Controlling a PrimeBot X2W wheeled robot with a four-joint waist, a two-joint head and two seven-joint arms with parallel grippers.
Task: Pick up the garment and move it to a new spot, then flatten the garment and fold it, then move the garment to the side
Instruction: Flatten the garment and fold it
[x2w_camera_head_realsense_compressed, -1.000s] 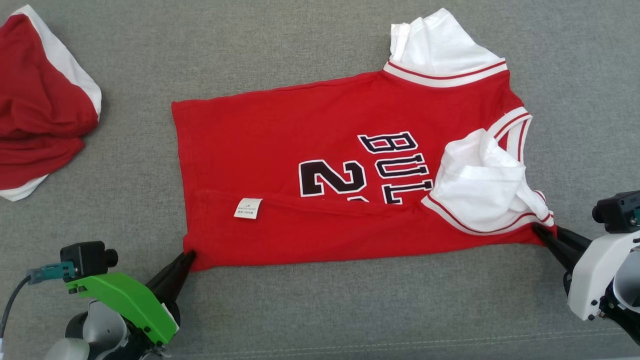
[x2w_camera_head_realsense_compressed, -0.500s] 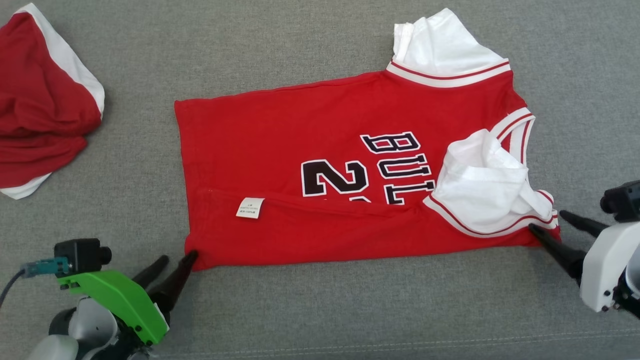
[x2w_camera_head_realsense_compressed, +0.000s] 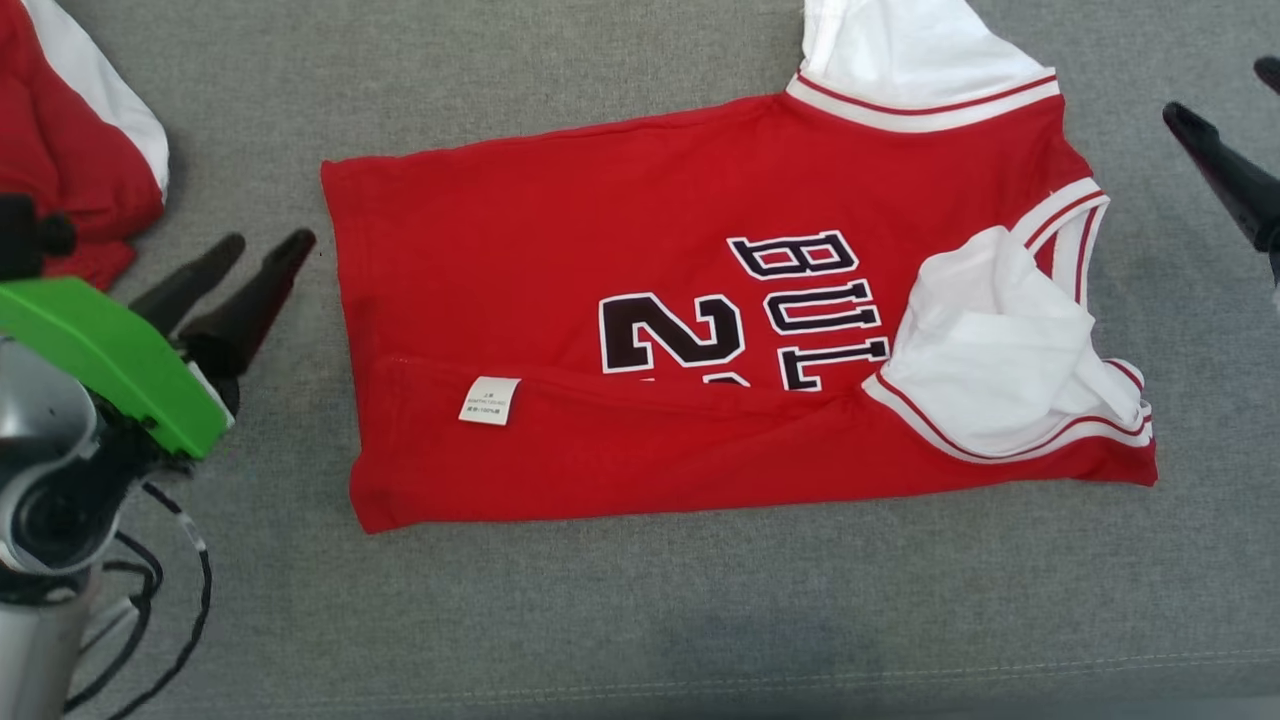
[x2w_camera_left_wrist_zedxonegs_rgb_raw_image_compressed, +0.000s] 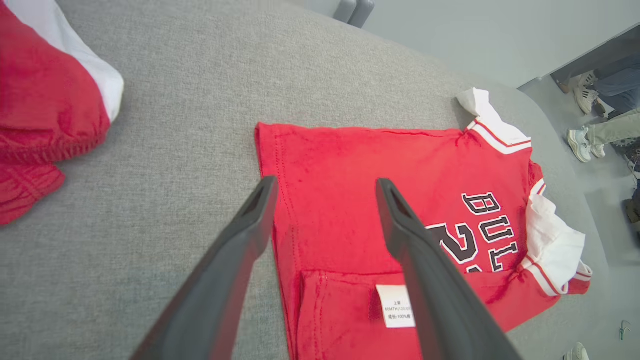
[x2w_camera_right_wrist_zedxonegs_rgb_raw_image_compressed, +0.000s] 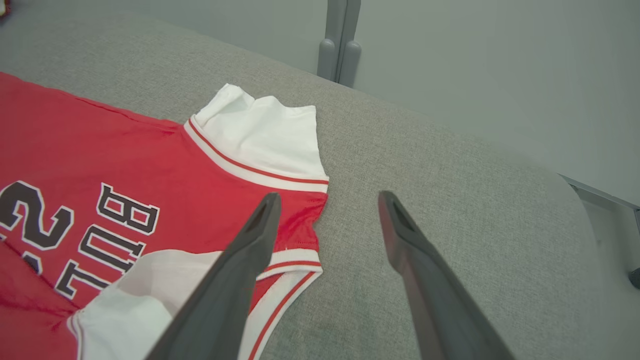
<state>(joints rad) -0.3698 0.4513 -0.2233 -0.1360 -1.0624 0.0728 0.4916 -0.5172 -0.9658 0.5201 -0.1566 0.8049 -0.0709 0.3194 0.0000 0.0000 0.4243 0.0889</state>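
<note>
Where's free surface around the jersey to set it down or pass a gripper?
Widest bare patch: grey surface along the jersey's near edge. Also free: the far strip between red pile and white sleeve, and right of the jersey, nearer than the right gripper. Crowded: gap between pile and jersey, where the left gripper sits.

Head view: the jersey (x2w_camera_head_realsense_compressed: 640, 300) has its far white sleeve (x2w_camera_head_realsense_compressed: 920, 50) cut by the top edge. The lettering stops at "BUL", the rest under the folded lower flap. The digit after "2" is hidden by the folded lower flap (x2w_camera_head_realsense_compressed: 650, 460). The care label (x2w_camera_head_realsense_compressed: 488, 400) print is too small to read. The second red-and-white garment (x2w_camera_head_realsense_compressed: 90, 140) is cut by the left and top edges. The right gripper (x2w_camera_head_realsense_compressed: 1220, 88) is cut by the right edge.
Left wrist view: people (x2w_camera_left_wrist_zedxonegs_rgb_raw_image_compressed: 600, 115) at the right edge, legs and shoes only.
</note>
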